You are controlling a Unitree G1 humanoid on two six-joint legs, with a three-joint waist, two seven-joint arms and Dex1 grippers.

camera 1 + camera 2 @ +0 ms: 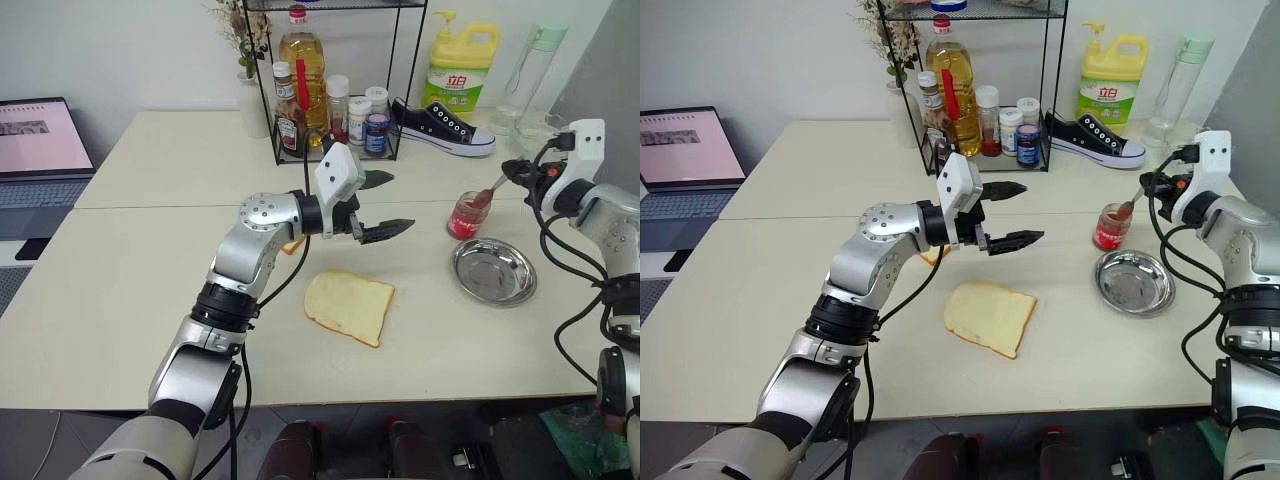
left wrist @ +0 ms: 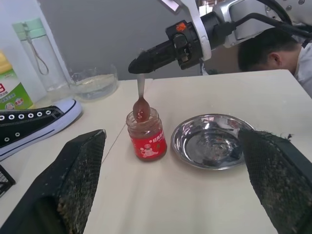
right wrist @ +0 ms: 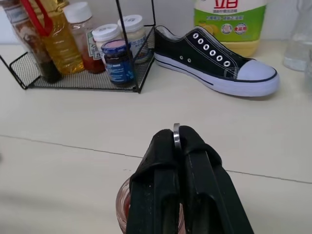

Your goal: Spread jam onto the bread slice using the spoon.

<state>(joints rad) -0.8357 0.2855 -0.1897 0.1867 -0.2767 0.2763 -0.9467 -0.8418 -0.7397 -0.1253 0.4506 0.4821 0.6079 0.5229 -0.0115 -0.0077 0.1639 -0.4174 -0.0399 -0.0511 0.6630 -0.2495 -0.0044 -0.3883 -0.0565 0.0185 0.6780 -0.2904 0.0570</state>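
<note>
With the right gripper clamped on the spoon, bowl at the jam jar mouth near the tabletop's right edge, load it level, then carry to the bread slice by the front edge; left gripper hangs wide, empty.

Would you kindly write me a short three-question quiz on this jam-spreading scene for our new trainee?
1. True or false: the right claw is shut on the spoon.
2. Where is the spoon's bowl? A) on the bread B) at the mouth of the jam jar C) in the steel dish
3. Fill in: the left claw is ____ and holds nothing.

Key: 1 true; 2 B; 3 open.
</note>
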